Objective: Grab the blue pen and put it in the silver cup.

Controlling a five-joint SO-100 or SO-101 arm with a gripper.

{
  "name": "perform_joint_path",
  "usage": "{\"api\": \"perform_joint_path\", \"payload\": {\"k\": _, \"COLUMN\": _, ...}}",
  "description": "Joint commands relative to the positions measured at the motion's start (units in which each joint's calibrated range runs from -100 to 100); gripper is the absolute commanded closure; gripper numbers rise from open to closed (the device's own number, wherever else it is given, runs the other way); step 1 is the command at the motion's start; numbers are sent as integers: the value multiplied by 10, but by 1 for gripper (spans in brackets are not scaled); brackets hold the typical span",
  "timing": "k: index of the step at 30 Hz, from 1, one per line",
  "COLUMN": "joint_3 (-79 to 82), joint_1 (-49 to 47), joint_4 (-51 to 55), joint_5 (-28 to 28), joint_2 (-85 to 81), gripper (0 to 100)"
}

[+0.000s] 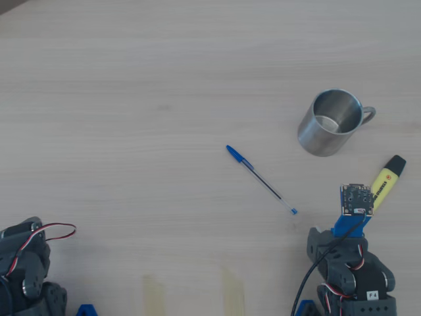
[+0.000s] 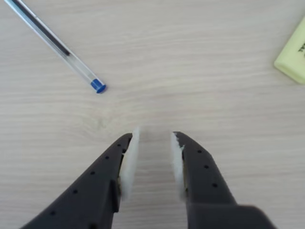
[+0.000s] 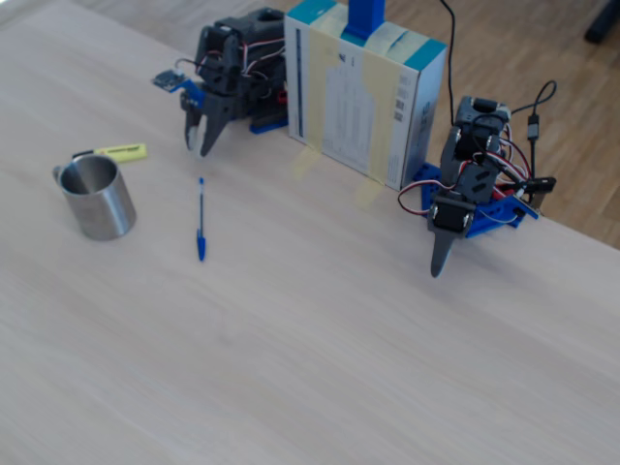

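**Reach not yet begun: pen lies free, jaws apart and empty**

Closest to your wrist camera is the gripper (image 2: 155, 138) itself, its two white-padded fingers (image 2: 129, 160) parted with bare table (image 2: 190, 57) between them and nothing held. It hangs low over the wood, short of everything it needs.

Your target, the blue pen (image 1: 261, 179), lies flat on the table, untouched. In the wrist view only its clear barrel and small blue end plug show, up and to the left of the jaws, with the plug end nearest you. In the overhead view the pen runs diagonally, capped end up-left, plug end down-right, close to the arm. The silver cup (image 1: 329, 122) stands upright and looks empty, handle to the right, apart from the pen and up-right of it. A yellow highlighter (image 1: 387, 181) lies just beside the arm on the right; leave it alone.

You are, by my reading, at the approach step, and the grasp has not started. Next you will want to swing left and forward until the barrel sits between the pads, and turn the wrist so the jaws close across the pen rather than along it. Aim for mid-barrel; a thin round pen gripped near its end is likely to tip or roll away. A second arm (image 3: 455, 208) stands idle by a box (image 3: 363, 92) in the fixed view.
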Motion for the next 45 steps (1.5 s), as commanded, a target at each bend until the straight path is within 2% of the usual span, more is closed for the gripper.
{"api": "perform_joint_path", "payload": {"k": 1, "joint_3": -42, "joint_1": -5, "joint_4": -1, "joint_5": -2, "joint_2": 43, "gripper": 77}}
{"api": "perform_joint_path", "payload": {"k": 5, "joint_3": -97, "joint_1": -5, "joint_4": 1, "joint_5": -2, "joint_2": 108, "gripper": 73}}
{"api": "perform_joint_path", "payload": {"k": 16, "joint_3": -279, "joint_1": -30, "joint_4": 1, "joint_5": 4, "joint_2": 330, "gripper": 73}}
{"api": "perform_joint_path", "payload": {"k": 22, "joint_3": -381, "joint_1": -34, "joint_4": -7, "joint_5": 52, "joint_2": 419, "gripper": 69}}
{"api": "perform_joint_path", "payload": {"k": 45, "joint_3": -611, "joint_1": -72, "joint_4": -35, "joint_5": 159, "joint_2": 700, "gripper": 68}}
